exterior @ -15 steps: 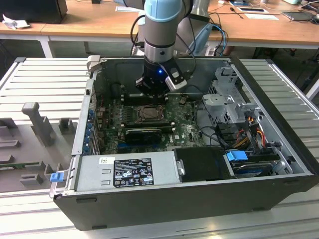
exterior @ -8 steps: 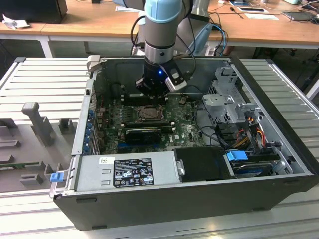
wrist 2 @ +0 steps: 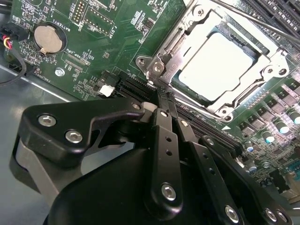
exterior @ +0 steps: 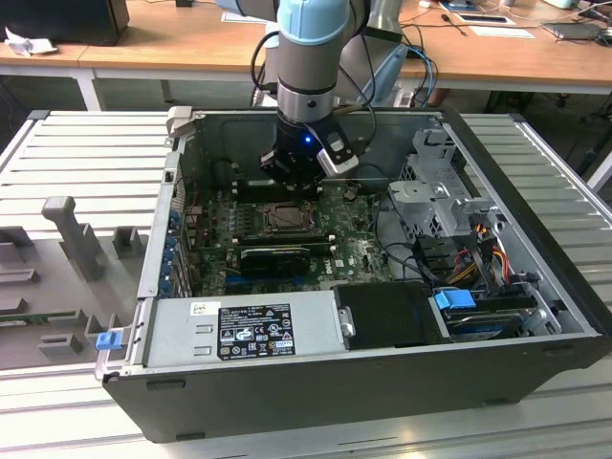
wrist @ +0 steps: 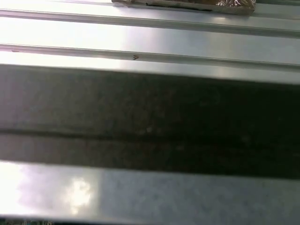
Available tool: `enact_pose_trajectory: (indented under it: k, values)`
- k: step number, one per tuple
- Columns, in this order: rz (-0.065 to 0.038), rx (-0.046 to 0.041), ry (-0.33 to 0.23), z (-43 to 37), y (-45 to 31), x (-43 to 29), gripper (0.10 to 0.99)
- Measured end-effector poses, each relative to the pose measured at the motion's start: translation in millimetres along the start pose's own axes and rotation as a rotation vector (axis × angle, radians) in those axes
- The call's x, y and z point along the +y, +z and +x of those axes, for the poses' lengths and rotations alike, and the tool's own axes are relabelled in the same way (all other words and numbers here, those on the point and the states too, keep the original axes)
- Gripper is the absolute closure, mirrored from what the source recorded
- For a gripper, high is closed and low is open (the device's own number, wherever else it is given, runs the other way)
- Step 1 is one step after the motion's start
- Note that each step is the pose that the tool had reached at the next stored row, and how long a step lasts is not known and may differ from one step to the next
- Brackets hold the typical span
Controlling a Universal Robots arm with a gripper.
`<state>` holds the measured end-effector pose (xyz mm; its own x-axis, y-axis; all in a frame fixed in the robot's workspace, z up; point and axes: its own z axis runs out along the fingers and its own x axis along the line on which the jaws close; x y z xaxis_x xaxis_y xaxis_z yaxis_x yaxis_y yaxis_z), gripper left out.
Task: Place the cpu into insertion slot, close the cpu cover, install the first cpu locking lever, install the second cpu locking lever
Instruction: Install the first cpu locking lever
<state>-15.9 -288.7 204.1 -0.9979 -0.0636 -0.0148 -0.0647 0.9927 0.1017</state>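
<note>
No print could be made out: a black-and-white label [exterior: 254, 331] and a small white sticker [exterior: 204, 309] sat on the power supply [exterior: 311, 320], and tiny white lettering dotted the motherboard [wrist 2: 126, 42].

The cpu [wrist 2: 216, 65] has a pale silver-grey top inside a shiny silver cpu cover [wrist 2: 176, 49], on a green circuit board [wrist 2: 101, 42]. The hand [wrist 2: 166, 105] is matte black with silver screws. The counter [exterior: 191, 48] is light wood, and the arm [exterior: 320, 29] grey with pale blue joint caps.
</note>
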Motion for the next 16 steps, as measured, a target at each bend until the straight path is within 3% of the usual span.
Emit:
enact_pose_trajectory:
  k: [6,16]
  values:
    - [0.010,0.0006,0.000,-0.1,0.8,-0.5,0.980]
    - [0.008,0.0004,0.000,-0.1,2.2,-2.1,0.980]
